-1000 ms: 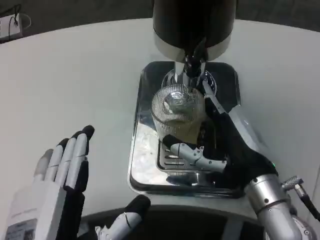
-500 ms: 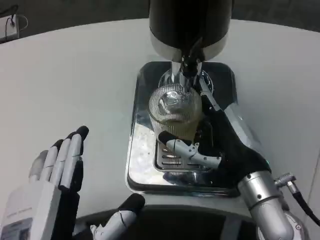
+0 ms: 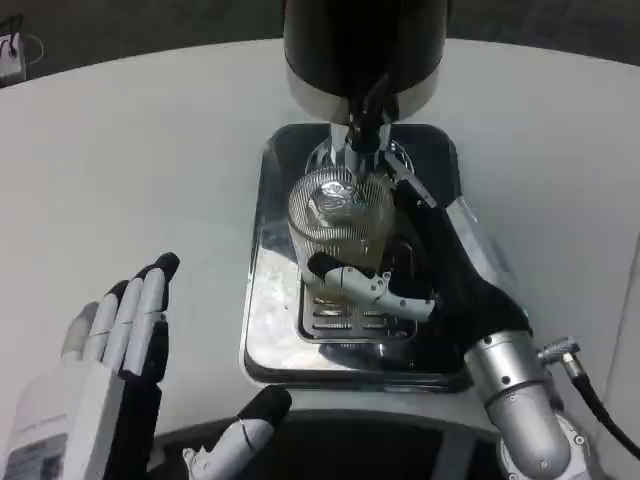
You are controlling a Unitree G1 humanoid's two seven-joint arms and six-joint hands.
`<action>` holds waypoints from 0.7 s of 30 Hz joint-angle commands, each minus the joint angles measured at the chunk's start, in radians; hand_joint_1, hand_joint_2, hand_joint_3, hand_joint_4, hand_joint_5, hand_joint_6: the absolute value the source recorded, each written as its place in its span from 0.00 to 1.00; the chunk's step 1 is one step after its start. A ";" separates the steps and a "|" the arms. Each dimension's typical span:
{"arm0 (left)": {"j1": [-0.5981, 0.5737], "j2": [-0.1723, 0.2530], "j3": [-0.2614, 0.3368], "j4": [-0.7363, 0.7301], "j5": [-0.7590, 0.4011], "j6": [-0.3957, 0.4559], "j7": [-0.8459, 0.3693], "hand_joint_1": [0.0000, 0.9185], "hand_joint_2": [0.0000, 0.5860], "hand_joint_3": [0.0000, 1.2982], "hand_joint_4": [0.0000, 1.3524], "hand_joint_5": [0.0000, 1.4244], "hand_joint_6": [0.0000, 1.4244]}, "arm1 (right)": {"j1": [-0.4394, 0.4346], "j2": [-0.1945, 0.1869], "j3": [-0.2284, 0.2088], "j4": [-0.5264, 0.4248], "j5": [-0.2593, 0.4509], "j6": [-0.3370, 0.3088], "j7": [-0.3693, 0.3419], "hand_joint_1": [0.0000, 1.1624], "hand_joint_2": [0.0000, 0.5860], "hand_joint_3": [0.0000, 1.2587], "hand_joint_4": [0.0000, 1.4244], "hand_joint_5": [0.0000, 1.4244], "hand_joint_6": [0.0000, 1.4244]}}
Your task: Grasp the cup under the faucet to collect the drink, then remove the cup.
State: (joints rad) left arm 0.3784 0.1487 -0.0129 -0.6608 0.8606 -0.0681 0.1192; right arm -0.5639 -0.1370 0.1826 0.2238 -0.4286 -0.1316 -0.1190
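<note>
Right hand (image 3: 440, 290) around ribbed cup (image 3: 340, 225) under faucet (image 3: 362, 128) on steel tray (image 3: 265, 330); left hand (image 3: 110, 375) spread.

The cup (image 3: 340, 222) is a clear, vertically ribbed glass tumbler. It stands upright directly below the faucet (image 3: 362, 128), over the slotted grate at the middle of the shiny metal drip tray (image 3: 268, 330). A pale yellowish drink fills its lower part. The faucet is a short dark spout with a chrome fitting, projecting from the base of the black cylindrical dispenser (image 3: 363, 45). The right hand (image 3: 425, 285) grips the cup from the right side.
</note>
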 commanded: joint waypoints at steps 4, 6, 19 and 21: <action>0.004 -0.011 -0.001 -0.024 0.002 0.018 -0.017 0.00 0.28 0.00 0.00 0.00 0.00 | 0.001 0.037 0.037 0.037 0.019 -0.010 0.027 0.70 0.33 0.16 0.22 0.26 0.37; 0.005 -0.014 0.000 -0.026 0.002 0.023 -0.017 0.00 0.28 0.00 0.00 0.00 0.00 | 0.001 0.043 0.040 0.038 0.027 -0.013 0.026 0.73 0.33 0.18 0.25 0.32 0.50; 0.001 -0.014 0.003 -0.031 0.000 0.036 -0.024 0.00 0.28 0.00 0.00 0.00 0.00 | 0.047 0.091 -0.008 -0.033 0.062 -0.010 -0.058 0.95 0.34 0.44 0.56 0.70 0.98; -0.001 -0.015 0.003 -0.028 -0.004 0.037 -0.024 0.00 0.28 0.00 0.00 0.00 0.00 | 0.051 0.096 -0.015 -0.045 0.066 -0.007 -0.058 0.95 0.32 0.46 0.59 0.73 0.99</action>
State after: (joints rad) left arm 0.3772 0.1355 -0.0143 -0.6817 0.8603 -0.0411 0.1030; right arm -0.5292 -0.0521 0.1809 0.2120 -0.3752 -0.1445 -0.1663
